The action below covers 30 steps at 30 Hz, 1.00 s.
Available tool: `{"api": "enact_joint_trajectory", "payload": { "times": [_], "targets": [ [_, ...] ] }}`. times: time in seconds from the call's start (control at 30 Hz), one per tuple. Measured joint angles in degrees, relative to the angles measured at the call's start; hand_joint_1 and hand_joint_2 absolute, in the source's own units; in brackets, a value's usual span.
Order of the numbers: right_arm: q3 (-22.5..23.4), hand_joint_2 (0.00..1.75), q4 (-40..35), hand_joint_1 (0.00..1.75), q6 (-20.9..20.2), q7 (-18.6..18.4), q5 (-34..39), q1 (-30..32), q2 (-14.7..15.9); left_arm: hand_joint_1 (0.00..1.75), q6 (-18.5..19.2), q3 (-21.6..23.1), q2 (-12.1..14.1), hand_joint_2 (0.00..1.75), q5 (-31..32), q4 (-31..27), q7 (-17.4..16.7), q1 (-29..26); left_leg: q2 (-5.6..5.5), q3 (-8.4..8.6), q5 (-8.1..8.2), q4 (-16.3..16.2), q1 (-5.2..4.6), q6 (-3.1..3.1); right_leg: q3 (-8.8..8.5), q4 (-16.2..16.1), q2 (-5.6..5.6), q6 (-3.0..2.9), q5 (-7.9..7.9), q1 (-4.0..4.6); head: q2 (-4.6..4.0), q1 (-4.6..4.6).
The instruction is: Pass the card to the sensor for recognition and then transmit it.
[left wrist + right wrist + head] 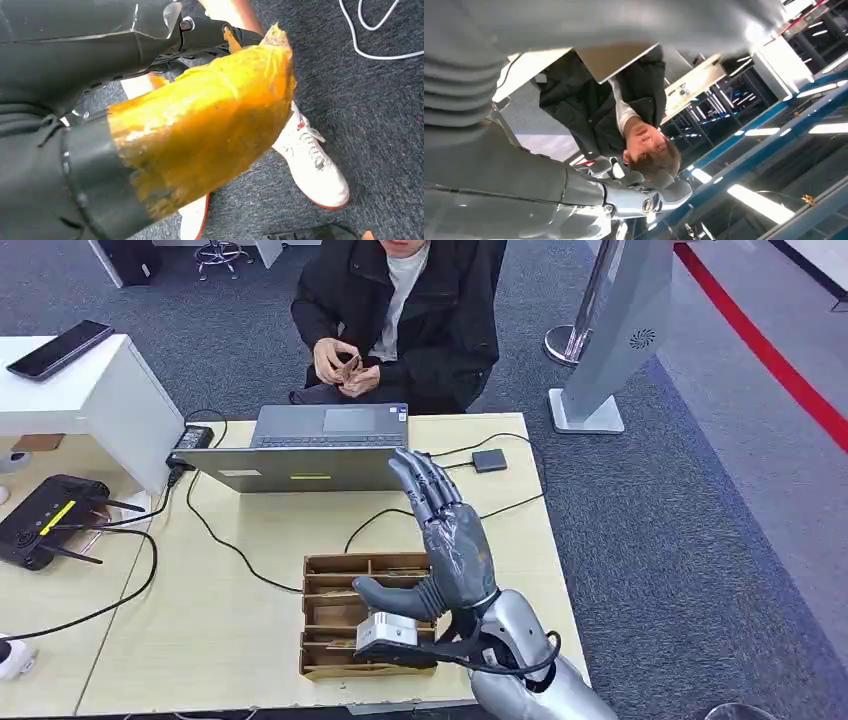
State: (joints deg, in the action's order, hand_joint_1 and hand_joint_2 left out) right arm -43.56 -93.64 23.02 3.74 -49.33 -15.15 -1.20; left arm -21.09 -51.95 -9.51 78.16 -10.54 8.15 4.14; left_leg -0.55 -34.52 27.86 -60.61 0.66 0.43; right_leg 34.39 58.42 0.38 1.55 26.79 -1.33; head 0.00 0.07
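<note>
Above the wooden card box [345,625] at the near edge of the pale wooden table [240,640], the right hand [445,540] stands raised, palm side turned toward the left, fingers [425,483] stretched up and close together and the thumb [385,595] jutting out over the box; it is released and grasps nothing. In the right wrist view the same hand [634,192] shows as grey fingers reaching toward a person in a dark jacket. That person [400,310] sits on the far side of the table and holds a small brown card [350,368] between both hands, above the lap and behind the grey laptop [315,445]. The box has several slotted compartments; cards lie in some of them. A small dark square sensor pad [489,460] lies flat on the table just right of the laptop, with a black cable [500,508] running from it. A black router [45,520] with antennas rests on the lower table at the left, and a dark phone [60,348] lies on the white shelf above it. Whether the left hand is released or clenched cannot be told; its wrist view looks down at grey carpet and a white shoe [312,160]
</note>
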Motion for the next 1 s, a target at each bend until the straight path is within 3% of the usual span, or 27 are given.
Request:
{"api": "enact_joint_trajectory", "payload": {
  "times": [1.0],
  "targets": [
    [-0.7,0.0,-1.7,0.0,0.9,1.3,0.8,2.8,1.1,0.0,-0.3,-0.1,0.0,0.0,-0.7,0.0,0.0,0.0,0.0,0.0,0.0,0.0,0.0,0.0,0.0,0.0,-0.01,-0.01,0.0,0.0,0.0,0.0]
  ]
}}
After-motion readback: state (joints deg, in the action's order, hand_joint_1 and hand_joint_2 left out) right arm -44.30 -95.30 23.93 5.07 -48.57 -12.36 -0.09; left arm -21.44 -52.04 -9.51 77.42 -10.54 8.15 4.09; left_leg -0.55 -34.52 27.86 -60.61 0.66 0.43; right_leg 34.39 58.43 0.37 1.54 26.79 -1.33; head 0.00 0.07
